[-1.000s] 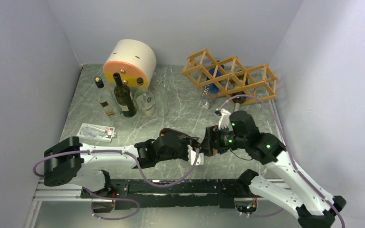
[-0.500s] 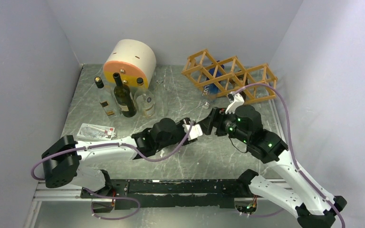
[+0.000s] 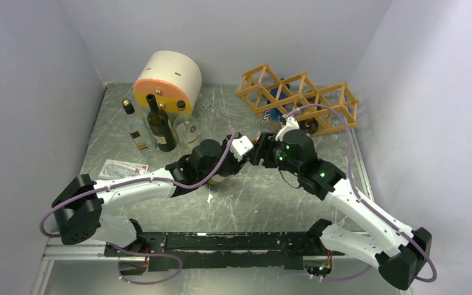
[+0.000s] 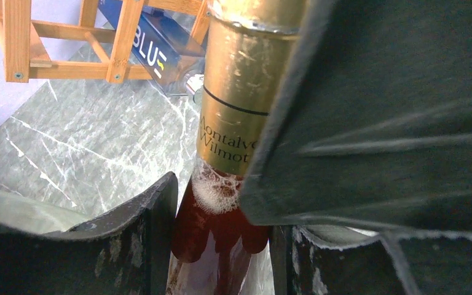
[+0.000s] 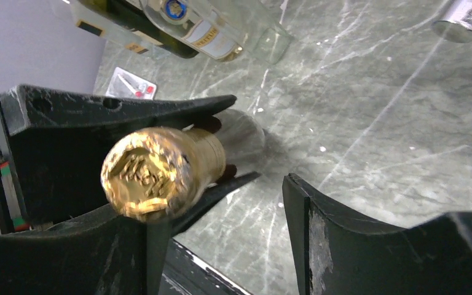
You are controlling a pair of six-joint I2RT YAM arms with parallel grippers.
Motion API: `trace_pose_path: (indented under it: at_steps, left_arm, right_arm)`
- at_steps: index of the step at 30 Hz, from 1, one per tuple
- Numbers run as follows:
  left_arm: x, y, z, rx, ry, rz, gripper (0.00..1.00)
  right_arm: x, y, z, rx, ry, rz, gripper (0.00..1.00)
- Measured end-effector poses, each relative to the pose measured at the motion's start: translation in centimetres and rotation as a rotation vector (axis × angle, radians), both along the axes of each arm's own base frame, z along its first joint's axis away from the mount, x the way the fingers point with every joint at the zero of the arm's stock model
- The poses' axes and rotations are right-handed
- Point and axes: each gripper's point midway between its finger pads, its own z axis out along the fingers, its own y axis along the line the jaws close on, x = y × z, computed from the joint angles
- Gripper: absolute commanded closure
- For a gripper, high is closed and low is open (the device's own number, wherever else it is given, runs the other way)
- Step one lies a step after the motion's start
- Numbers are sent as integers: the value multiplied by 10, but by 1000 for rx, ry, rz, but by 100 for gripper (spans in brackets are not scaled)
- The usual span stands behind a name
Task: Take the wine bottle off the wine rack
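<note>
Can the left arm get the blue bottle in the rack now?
Probably not: the left gripper is shut on the wine bottle, and the right gripper crowds it on the wine rack's side.

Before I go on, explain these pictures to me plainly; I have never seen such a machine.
Two robot arms are bolted at the near edge of a table. One picture looks down from above; the other two come from a camera on each wrist. The left fingers grip a wine bottle just below its gold foil. The right fingers stand open beside its cap. On the table are the wooden wine rack with a blue bottle inside, a cream and orange cylinder, some standing bottles and a flat packet.
</note>
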Motion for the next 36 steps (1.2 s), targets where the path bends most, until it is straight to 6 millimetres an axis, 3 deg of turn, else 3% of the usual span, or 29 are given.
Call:
trace_pose_path:
  at_steps: [2, 5, 12, 17, 19, 21, 22, 23, 30, 36]
  left_arm:
    - [1, 1, 0, -2, 3, 4, 93]
    - [3, 2, 1, -7, 9, 13, 92]
    - [7, 8, -1, -5, 26, 32, 76]
    - [5, 14, -6, 18, 49, 47, 58]
    - [5, 17, -8, 30, 58, 53, 45]
    - [4, 20, -7, 34, 60, 58, 15]
    - [3, 20, -5, 28, 61, 56, 6]
    - [0, 19, 1, 12, 56, 43, 0]
    - [-22, 23, 71, -149, -37, -29, 1]
    - [-24, 63, 136, -284, -164, 50, 1]
  right_arm:
    - [7, 6, -3, 4, 1, -4, 35]
    - [14, 12, -2, 15, -11, -4, 49]
    - [27, 31, 0, 46, -30, 24, 56]
    - [29, 36, -5, 37, -27, 37, 87]
    - [30, 36, -8, 23, -24, 40, 98]
    - [30, 39, -7, 23, -20, 52, 100]
    - [31, 41, -6, 20, -22, 58, 100]
    - [32, 42, -5, 17, -24, 58, 100]
    - [48, 53, 3, -46, -38, 73, 100]
    - [61, 66, 17, -143, -104, 122, 100]
